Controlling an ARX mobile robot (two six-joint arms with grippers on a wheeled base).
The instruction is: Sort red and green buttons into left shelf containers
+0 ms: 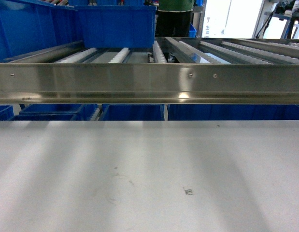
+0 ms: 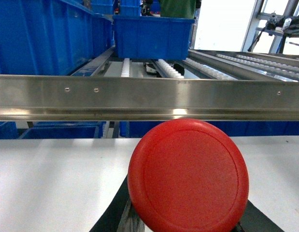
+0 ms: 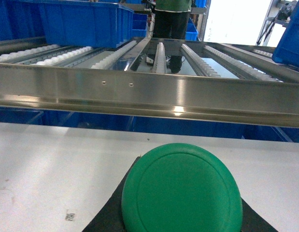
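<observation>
A red button [image 2: 188, 176] fills the lower middle of the left wrist view, its round cap facing the camera, with my left gripper [image 2: 185, 223] shut on its body; dark fingers [image 2: 115, 212] show on either side. In the right wrist view a green button [image 3: 182, 191] sits the same way in my right gripper [image 3: 181, 225], which is shut on it. Both hover over the white table [image 1: 139, 169]. Two large blue bins, the left shelf containers [image 1: 28, 29] [image 1: 115, 24], stand on the roller shelf at upper left. Neither gripper shows in the head view.
A steel rail [image 1: 149, 82] runs across the shelf's front edge, just beyond the table. Roller lanes [image 1: 236, 50] stretch behind it on the right. More blue trays [image 1: 132, 112] sit below the shelf. A person in green [image 1: 174, 17] stands behind the shelf.
</observation>
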